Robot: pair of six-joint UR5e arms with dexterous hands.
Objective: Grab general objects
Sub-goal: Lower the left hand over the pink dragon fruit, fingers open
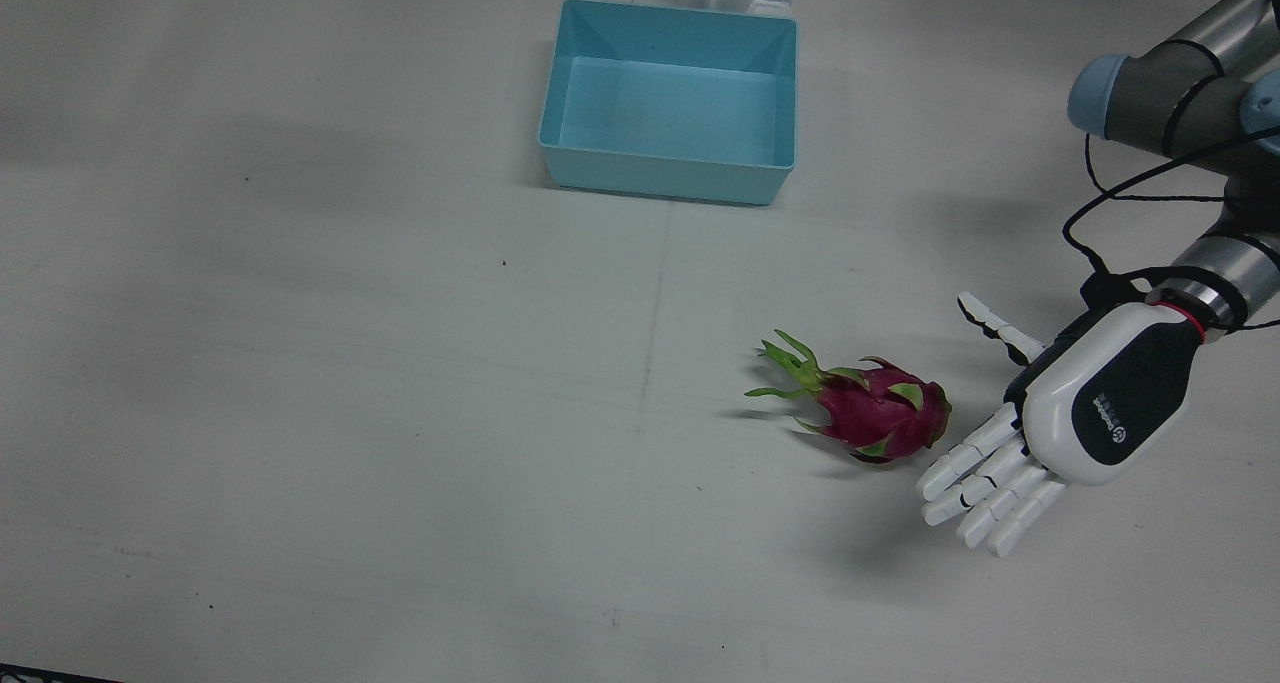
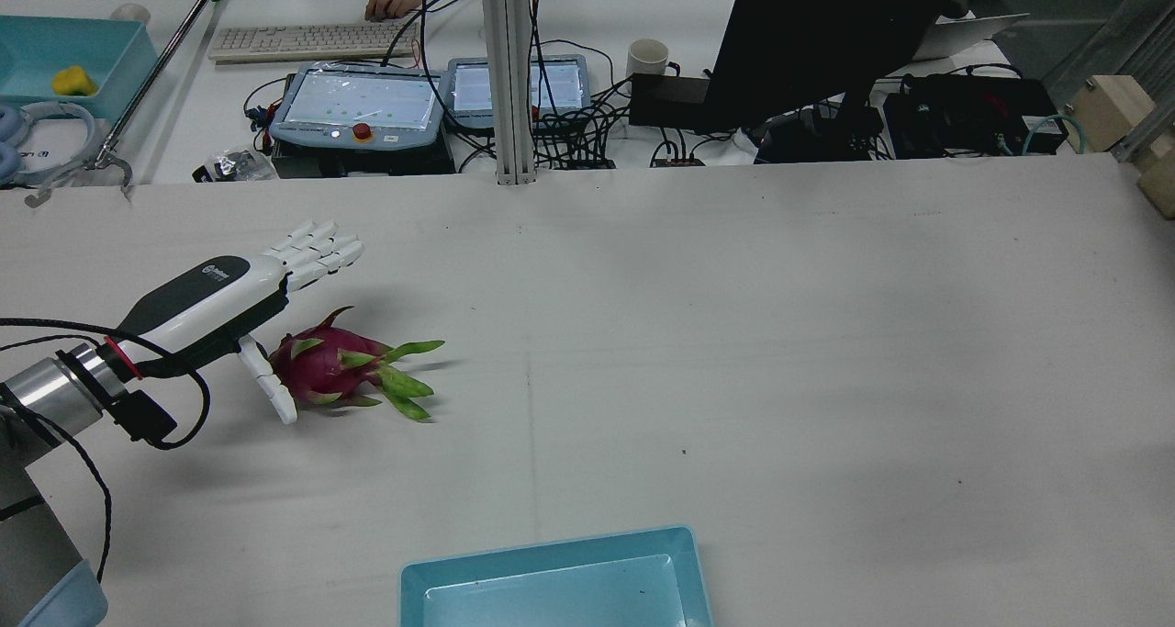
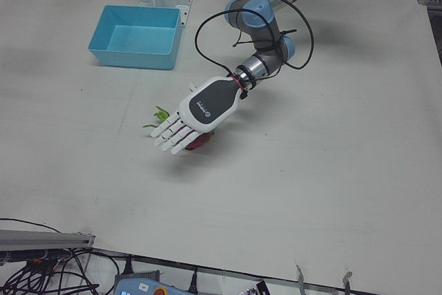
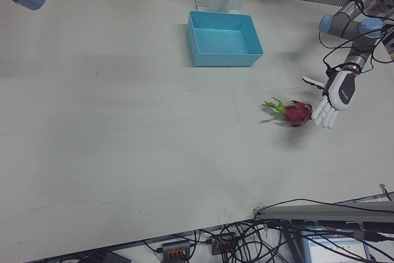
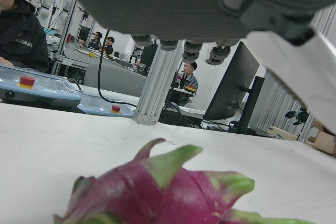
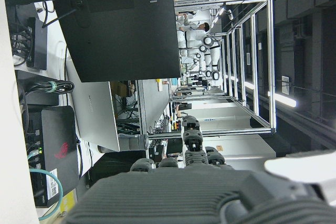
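A magenta dragon fruit (image 1: 880,415) with green scales lies on the white table; it also shows in the rear view (image 2: 326,366), the right-front view (image 4: 295,113) and close up in the left hand view (image 5: 157,192). My left hand (image 1: 1050,418) is open, fingers straight and spread, palm down, hovering just beside and slightly above the fruit without touching it. It shows in the rear view (image 2: 248,301) and in the left-front view (image 3: 197,112), where it hides most of the fruit. My right hand shows only in its own view (image 6: 199,182), open, away from the table.
An empty light-blue bin (image 1: 672,98) stands at the table's robot side, well apart from the fruit; it also shows in the rear view (image 2: 560,581). Beyond the table's far edge are a post (image 2: 508,72), consoles, a monitor and cables.
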